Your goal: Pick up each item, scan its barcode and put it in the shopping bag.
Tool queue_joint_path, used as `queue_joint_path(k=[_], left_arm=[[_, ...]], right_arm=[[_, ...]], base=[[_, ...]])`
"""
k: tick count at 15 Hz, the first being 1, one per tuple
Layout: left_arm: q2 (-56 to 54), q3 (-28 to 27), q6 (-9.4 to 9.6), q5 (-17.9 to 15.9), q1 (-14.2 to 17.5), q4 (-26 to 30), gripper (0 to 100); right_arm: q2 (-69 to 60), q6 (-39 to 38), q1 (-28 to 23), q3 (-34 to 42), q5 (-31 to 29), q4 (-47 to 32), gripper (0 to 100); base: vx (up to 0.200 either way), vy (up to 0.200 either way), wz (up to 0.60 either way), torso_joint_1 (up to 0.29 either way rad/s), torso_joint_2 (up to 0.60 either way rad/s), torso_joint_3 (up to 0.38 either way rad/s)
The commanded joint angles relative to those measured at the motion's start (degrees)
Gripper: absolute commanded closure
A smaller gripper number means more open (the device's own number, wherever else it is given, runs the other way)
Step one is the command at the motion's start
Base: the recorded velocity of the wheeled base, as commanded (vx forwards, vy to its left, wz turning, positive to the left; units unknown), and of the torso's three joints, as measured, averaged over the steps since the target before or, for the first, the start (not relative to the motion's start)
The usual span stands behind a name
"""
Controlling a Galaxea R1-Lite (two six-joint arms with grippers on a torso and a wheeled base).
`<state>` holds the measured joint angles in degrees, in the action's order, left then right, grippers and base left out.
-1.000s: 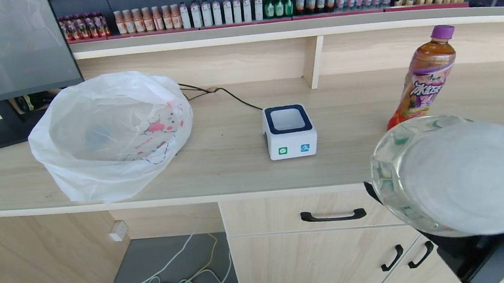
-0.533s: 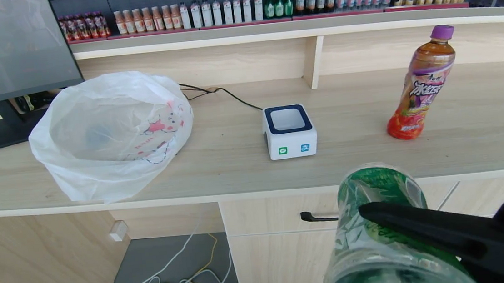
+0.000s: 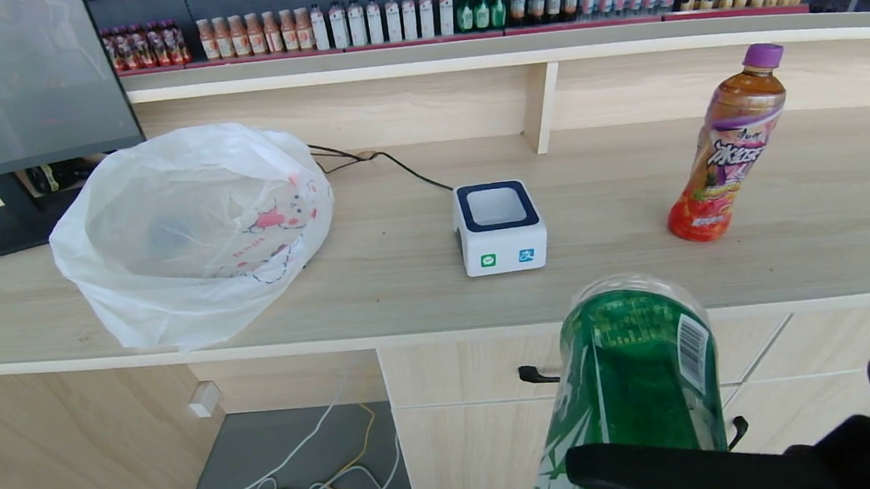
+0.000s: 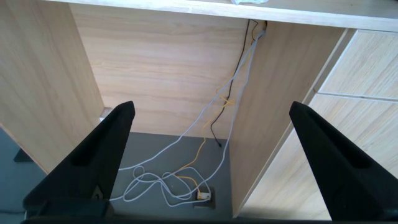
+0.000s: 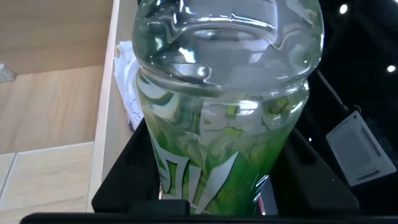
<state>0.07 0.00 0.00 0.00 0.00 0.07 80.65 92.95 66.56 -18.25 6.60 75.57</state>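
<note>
Over the last second the right gripper [image 5: 217, 186] had swung the green bottle [image 3: 636, 384] from high on its right, where the clear base faced the head camera, down and to the left, and had rolled it so that the white barcode [image 3: 694, 352] came to the right side. That suggested the pickup was done and the scan step was beginning; since the barcode faced right while the scanner [image 3: 500, 227] looks up from the counter [image 3: 408, 302], the bottle probably needed a further roll before it could read. The right gripper was clenched on the bottle, its black fingers pressing either flank of the label, with the base jutting forward beyond the fingertips. The scanner stood ahead of that gripper and a little to its left, the shopping bag [image 3: 189, 226] much farther left, and a purple-capped tea bottle [image 3: 729, 144] ahead on its right, untouched. The left gripper [image 4: 211, 155] hung near counter level, released, fingers wide apart. The held bottle was clear plastic with a moulded, dimpled base, wrapped in a glossy green label with pale leaf shapes; its cap end was hidden
</note>
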Motion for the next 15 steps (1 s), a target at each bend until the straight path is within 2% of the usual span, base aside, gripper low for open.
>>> queue_joint_path(k=[1, 7, 15], left_arm=[[0.01, 0.00, 0.00, 0.00, 0.09, 0.01, 0], [0.01, 0.00, 0.00, 0.00, 0.00, 0.01, 0], [0.01, 0.00, 0.00, 0.00, 0.00, 0.01, 0]], right_arm=[[0.65, 2.06, 0.32, 0.06, 0.88, 0.02, 100], [0.56, 7.24, 0.41, -0.65, 1.23, -0.07, 100], [0.56, 8.03, 0.41, -0.74, 1.14, -0.34, 100]], base=[[0.000, 0.000, 0.00, 0.000, 0.00, 0.000], [0.000, 0.000, 0.00, 0.000, 0.00, 0.000], [0.000, 0.000, 0.00, 0.000, 0.00, 0.000]])
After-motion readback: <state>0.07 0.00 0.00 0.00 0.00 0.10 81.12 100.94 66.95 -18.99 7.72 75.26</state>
